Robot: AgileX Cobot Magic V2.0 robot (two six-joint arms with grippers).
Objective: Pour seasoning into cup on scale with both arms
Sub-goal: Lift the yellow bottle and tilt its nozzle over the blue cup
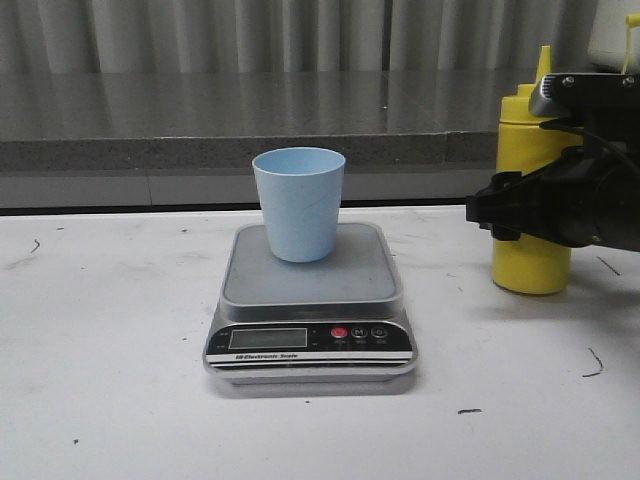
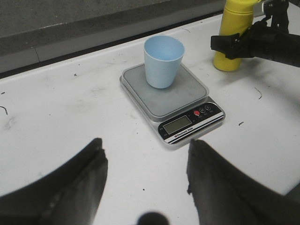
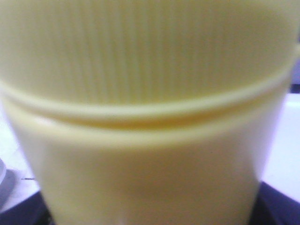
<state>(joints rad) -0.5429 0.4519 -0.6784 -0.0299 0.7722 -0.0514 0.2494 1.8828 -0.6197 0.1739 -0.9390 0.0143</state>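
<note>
The seasoning bottle (image 1: pixel 530 265) is tall and yellow and stands upright on the table, right of the scale. My right gripper (image 1: pixel 512 212) is around its middle, a black finger on each side. In the right wrist view the bottle (image 3: pixel 150 140) fills the frame, with dark fingers (image 3: pixel 18 218) against its sides at the bottom corners. The pale blue cup (image 1: pixel 298 203) stands upright and looks empty, at the back of the scale (image 1: pixel 310 305) platform. My left gripper (image 2: pixel 145 142) is open and empty, above the table in front of the scale (image 2: pixel 171 96) and well short of the cup (image 2: pixel 162 61).
A grey ledge (image 1: pixel 240 125) and a wall run along the back of the white table (image 1: pixel 100 380). A pale container (image 1: pixel 612 35) stands behind the bottle at the far right. The right arm's black body (image 1: pixel 590 200) covers the right edge.
</note>
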